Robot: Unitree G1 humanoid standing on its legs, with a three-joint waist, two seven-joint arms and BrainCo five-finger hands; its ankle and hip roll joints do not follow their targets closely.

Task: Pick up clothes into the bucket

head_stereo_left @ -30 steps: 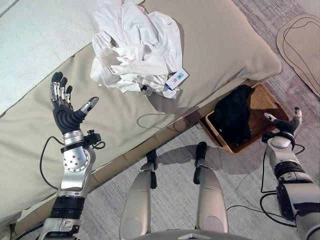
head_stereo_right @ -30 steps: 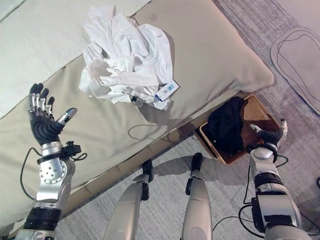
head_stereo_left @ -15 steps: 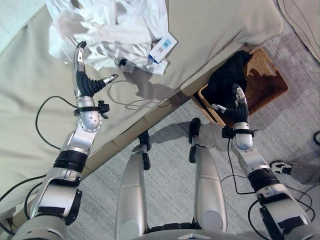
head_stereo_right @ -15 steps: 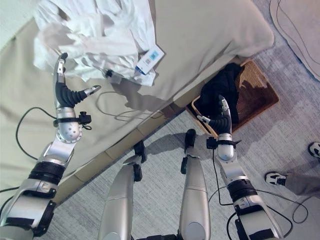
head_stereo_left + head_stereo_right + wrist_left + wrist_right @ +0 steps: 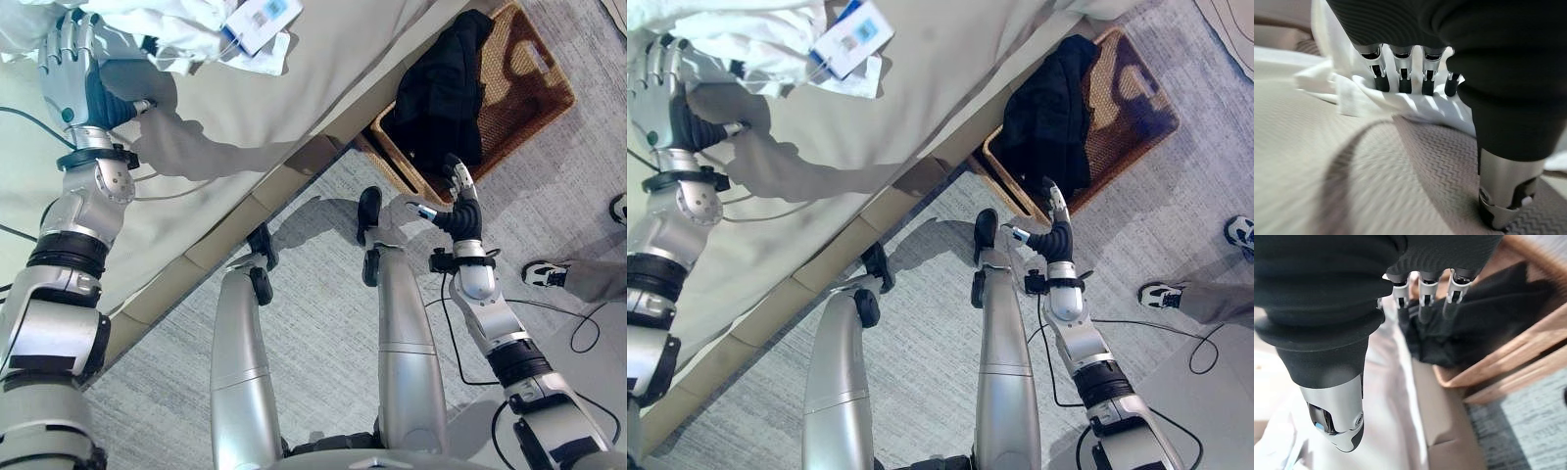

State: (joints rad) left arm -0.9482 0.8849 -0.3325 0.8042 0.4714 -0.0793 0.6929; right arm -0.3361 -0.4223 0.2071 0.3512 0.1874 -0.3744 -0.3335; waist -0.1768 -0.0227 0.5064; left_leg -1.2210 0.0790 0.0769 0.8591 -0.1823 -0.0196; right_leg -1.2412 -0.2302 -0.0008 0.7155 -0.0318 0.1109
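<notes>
At the far left, the left hand (image 5: 80, 83) reaches the crumpled white clothes (image 5: 186, 27) on the beige bed cover (image 5: 323, 78).
Its fingers (image 5: 1400, 78) are straight, dark tips touching the white cloth's edge, thumb apart on the cover; nothing is gripped yet. Over the grey carpet on the right, the right hand (image 5: 456, 208) hovers released and empty, near the rectangular woven wicker basket (image 5: 539, 83) beside the bed. A black garment (image 5: 446, 88) already hangs in that basket, so one piece looks done; the white heap, with its paper tag (image 5: 850, 37), remains to be grasped and carried over.
</notes>
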